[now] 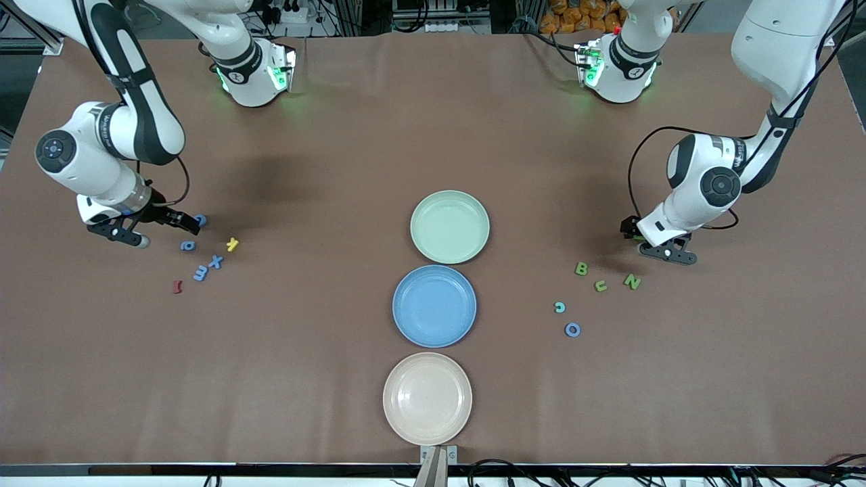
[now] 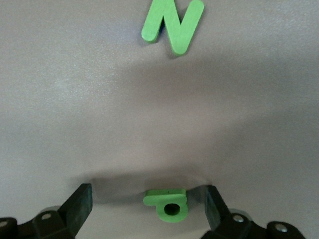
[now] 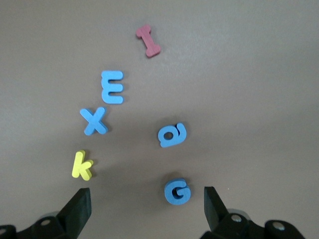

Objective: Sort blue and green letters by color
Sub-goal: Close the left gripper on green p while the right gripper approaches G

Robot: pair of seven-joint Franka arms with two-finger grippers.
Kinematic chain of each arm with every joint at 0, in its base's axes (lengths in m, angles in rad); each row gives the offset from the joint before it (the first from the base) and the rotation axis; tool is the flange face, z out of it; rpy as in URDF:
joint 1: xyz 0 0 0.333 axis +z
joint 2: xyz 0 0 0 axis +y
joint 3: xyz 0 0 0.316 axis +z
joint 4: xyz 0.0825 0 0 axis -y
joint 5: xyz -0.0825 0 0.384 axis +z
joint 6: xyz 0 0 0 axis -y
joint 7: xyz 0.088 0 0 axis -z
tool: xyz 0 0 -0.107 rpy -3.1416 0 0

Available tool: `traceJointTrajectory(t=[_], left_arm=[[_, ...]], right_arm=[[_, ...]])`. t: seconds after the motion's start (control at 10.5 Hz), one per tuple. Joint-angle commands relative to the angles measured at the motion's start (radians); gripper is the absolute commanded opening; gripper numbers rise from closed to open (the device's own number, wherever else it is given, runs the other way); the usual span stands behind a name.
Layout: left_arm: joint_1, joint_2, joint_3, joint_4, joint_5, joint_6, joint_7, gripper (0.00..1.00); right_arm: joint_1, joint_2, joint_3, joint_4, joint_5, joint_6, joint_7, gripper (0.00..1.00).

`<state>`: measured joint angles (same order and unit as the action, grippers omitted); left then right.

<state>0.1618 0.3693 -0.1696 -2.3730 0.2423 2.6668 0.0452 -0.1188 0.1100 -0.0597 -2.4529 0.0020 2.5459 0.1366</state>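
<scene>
blue O (image 1: 572,329) — chunky, green N (image 1: 632,281) flat

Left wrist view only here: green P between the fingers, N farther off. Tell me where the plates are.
Observer: Three stand in a row mid-table: green plate, blue plate, then beige plate nearest the front camera.
Operator: Left gripper is open around the P. Report other green letters.
Observer: A green U and B lie beside your N.
Operator: Now the right arm.
Observer: The right gripper is open, a blue G on the table below its fingers.
</scene>
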Motion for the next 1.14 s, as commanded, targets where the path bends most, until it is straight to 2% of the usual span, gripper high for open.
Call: traceJointTrajectory(t=[0.0,0.1,0.57,1.05], left_arm=[[0.013,-0.004,-0.007,-0.009,0.022,0.007,0.001,0.84],[0.013,-0.004,-0.007,-0.009,0.022,0.007,0.010,0.01],[0.012,-0.009,-0.010,-0.020,0.022,0.002,-0.073,0.00],[0.010,-0.069,-0.065,0.029,0.006,-0.053,-0.097,0.00]], right_arm=[[-0.034,0.017,0.006,-0.034,0.013,0.055,-0.047,1.00],[-0.053,0.042,0.006,-0.044,0.013,0.091,-0.077,1.00],[-0.081,0.109,0.008,-0.044,0.013,0.102,-0.106,1.00],[-0.081,0.143,0.008,-0.054,0.013,0.103,-0.106,0.96]])
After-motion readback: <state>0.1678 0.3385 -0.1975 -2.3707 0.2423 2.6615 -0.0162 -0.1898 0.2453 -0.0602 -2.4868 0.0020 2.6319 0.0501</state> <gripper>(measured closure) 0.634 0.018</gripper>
